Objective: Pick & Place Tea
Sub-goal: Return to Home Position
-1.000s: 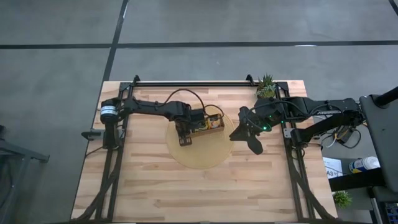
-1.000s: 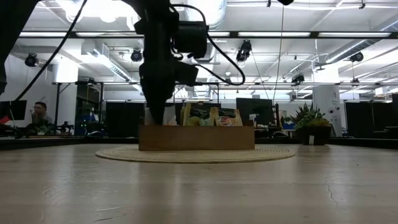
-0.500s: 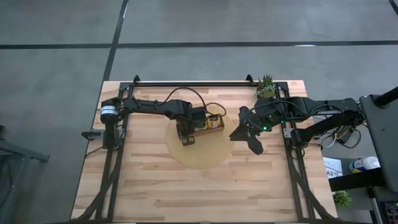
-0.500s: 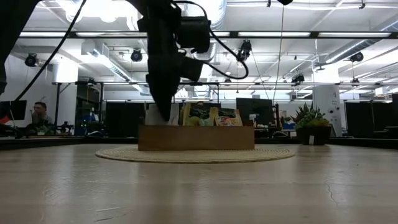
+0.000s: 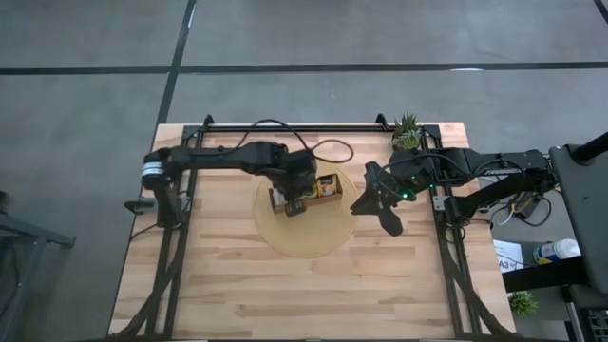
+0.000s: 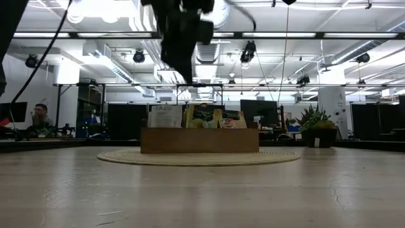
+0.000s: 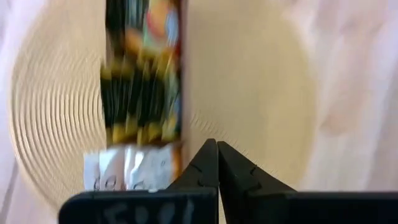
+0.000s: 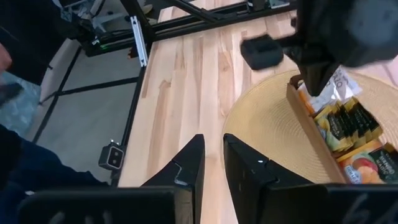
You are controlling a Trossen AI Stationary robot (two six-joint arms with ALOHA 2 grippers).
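From overhead, the wooden tray (image 5: 338, 193) sits on the round woven mat (image 5: 304, 233) at the centre of the table, its long axis running left to right across the frame with a slight tilt. The left gripper (image 5: 293, 203) hangs over the tray left of its middle and hides that part. The right gripper (image 5: 377, 207) waits just off the mat's right edge, well short of the tray, so the left arm is plainly the nearer one.

At table height, the tea stands upright in the tray (image 6: 199, 140): a white sachet (image 6: 164, 116) at the left, yellow-green sachets (image 6: 202, 117) in the middle and orange-red ones (image 6: 233, 119) at the right. The left gripper (image 6: 187, 75) hangs above, clear of the sachet tops, roughly over the boundary between the white and yellow-green sachets. A person (image 6: 41, 117) sits far off at the left edge.

In the left wrist view, the fingertips (image 7: 216, 163) meet in a point with nothing between them. The white sachets (image 7: 130, 169) lie just beside the tips, and the yellow-green ones (image 7: 143, 93) run away up the frame.

In the right wrist view, the right gripper's fingers (image 8: 198, 160) stand a little apart and empty. The tray (image 8: 306, 121) lies ahead at the right of the frame.

The job looks about finished. Any withdrawal of the left arm should go up and away from the tea directly beneath it.
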